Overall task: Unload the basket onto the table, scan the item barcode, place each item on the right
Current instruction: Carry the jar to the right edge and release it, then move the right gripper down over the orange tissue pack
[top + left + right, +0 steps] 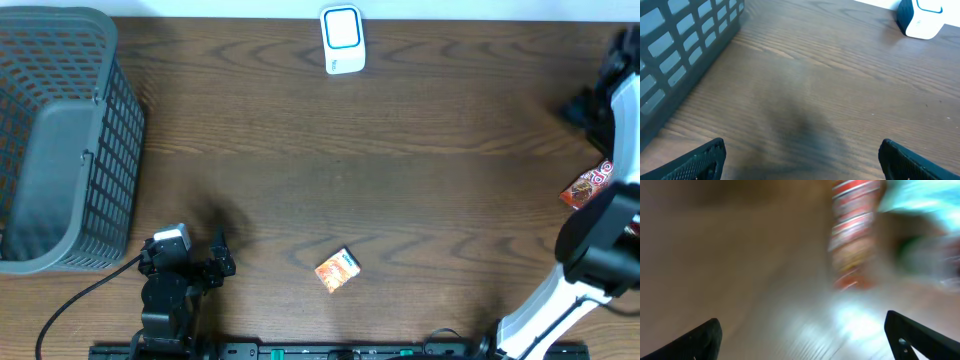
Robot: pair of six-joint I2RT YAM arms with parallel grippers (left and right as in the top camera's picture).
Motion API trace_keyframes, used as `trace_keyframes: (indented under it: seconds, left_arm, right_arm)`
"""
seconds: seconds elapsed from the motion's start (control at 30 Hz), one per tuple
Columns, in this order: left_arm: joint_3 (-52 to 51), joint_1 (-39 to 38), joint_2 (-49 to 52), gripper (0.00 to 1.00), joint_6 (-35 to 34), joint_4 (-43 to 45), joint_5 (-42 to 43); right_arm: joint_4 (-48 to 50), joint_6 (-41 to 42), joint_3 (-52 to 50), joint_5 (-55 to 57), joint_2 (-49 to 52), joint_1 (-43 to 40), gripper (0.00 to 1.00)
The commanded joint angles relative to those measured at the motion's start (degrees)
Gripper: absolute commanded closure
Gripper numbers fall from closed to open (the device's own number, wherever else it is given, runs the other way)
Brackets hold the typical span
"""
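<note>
Right wrist view, motion-blurred: right gripper (pixel 802 337) jaws stand wide apart with nothing between them. A red-and-white packet (pixel 852 235) lies ahead of the fingers, slightly to the right, untouched. The left gripper (pixel 800 160) is likewise apart and empty. A small orange packet (pixel 337 270) sits off to its right, and the scanner (pixel 342 40) is far ahead.

Judgement: both packets are thin film sachets, so light, soft, crinkly and probably slick. Pinch across a sealed edge and leave the printed face clear for the scanner.

Writing: the red packet carries white lettering, too small to read. No barcode is visible.
</note>
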Motion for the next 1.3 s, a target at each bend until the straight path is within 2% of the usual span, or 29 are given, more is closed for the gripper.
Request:
trace_keyframes:
  seconds: [0.0,0.1,0.23,0.3,0.37,0.47,0.7,0.87,1.0,1.17,1.27]
  left_arm:
    - [-0.3,0.2,-0.1,0.02,1.0,-0.2,-0.2]
    - [-0.3,0.2,-0.1,0.02,1.0,-0.2,-0.2]
    - [-0.3,0.2,-0.1,0.02,1.0,-0.2,-0.2]
    - [-0.3,0.2,-0.1,0.02,1.0,-0.2,-0.2]
    - [-0.3,0.2,-0.1,0.02,1.0,-0.2,-0.2]
    - [-0.3,0.2,-0.1,0.02,1.0,-0.2,-0.2]
    - [-0.3,0.2,-0.1,0.02,1.0,-0.2,-0.2]
    - [-0.3,0.2,-0.1,0.02,1.0,-0.2,-0.2]
    - [-0.3,0.2,-0.1,0.02,1.0,-0.2,-0.2]
    - [-0.3,0.2,-0.1,0.02,1.0,-0.2,-0.2]
    - [-0.3,0.2,-0.1,0.02,1.0,-0.2,-0.2]
  right_arm:
    - [-3.5,-8.7,0.9,-23.6,-3.4,8.0,0.01]
    - [-9.4,-13.4,0.6,-24.2,-3.5,17.1,0.01]
    - [-12.2,-16.9,-3.5,-24.0,-3.5,29.9,0.01]
    - [-11.7,-17.6,-6.5,-23.9,-3.5,36.5,0.01]
    - [-10.7,-17.3,-10.4,-23.8,-3.5,44.0,0.06]
    - [-8.3,-18.8,-15.0,-23.8,-3.5,51.6,0.01]
    - [-1.6,-19.4,-22.1,-19.8,-3.5,65.2,0.01]
    - [4.8,-16.4,-25.7,-13.1,-3.5,70.2,0.01]
    - [7.8,-18.3,-29.6,-8.0,-3.5,71.6,0.01]
    - [11.7,-20.1,-34.8,-9.2,-3.5,71.7,0.01]
    - [12.8,-21.8,-35.9,-13.6,-3.5,71.7,0.01]
